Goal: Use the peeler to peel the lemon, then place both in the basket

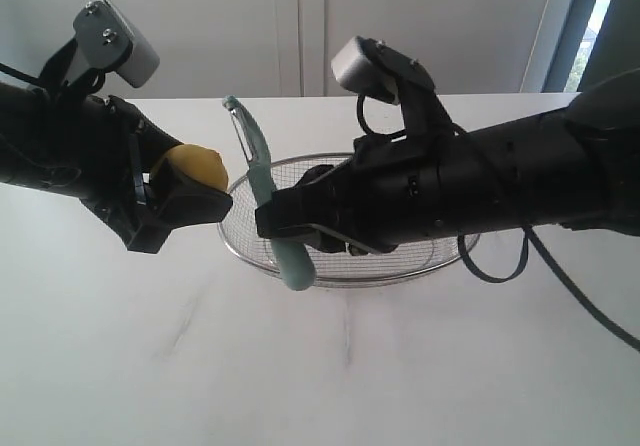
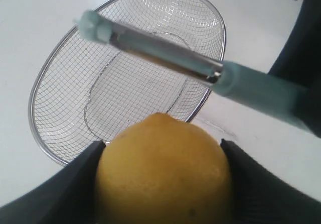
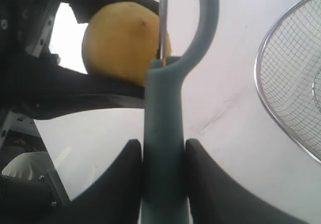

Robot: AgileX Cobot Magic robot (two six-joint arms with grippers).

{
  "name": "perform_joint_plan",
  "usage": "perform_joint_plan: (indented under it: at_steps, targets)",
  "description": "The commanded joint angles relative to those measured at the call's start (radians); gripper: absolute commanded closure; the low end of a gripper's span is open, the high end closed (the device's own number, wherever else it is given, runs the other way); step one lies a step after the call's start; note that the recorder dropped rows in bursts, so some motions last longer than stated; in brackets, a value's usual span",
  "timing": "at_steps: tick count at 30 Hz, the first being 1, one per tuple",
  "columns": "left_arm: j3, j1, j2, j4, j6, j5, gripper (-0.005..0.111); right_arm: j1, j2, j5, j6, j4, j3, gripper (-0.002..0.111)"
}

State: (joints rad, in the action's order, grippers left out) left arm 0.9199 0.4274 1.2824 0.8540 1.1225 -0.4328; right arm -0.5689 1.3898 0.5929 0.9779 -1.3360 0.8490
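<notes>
The left tool [image 2: 163,158] is pinching the lemon [image 1: 190,166] clear of the tabletop [image 1: 150,366], while the right tool [image 3: 163,184] is clamping the peeler [image 1: 258,166] by its handle, nearly upright with the blade end up, just right of the lemon, seemingly not touching, over the basket's [image 1: 400,276] near rim.

A white table [image 1: 100,366] stands before pale wall panels [image 1: 300,26].
</notes>
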Motion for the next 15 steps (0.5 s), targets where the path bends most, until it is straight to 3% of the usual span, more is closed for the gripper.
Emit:
perform_joint_plan:
  at_steps: [1, 6, 12, 15]
  targets:
    - [0.000, 0.003, -0.004, 0.028, 0.002, -0.009, 0.107, 0.002, -0.069, 0.001, -0.087, 0.091, -0.003, 0.108]
    - [0.000, 0.003, -0.004, 0.028, 0.002, -0.012, 0.107, 0.002, -0.145, -0.035, -0.199, 0.245, -0.003, 0.108]
    - [0.000, 0.003, -0.004, 0.028, 0.002, -0.025, 0.107, 0.002, -0.168, -0.131, -0.537, 0.619, -0.007, 0.108]
    - [0.000, 0.003, -0.004, 0.028, 0.002, -0.031, 0.107, 0.004, -0.166, -0.193, -0.633, 0.712, -0.044, 0.108]
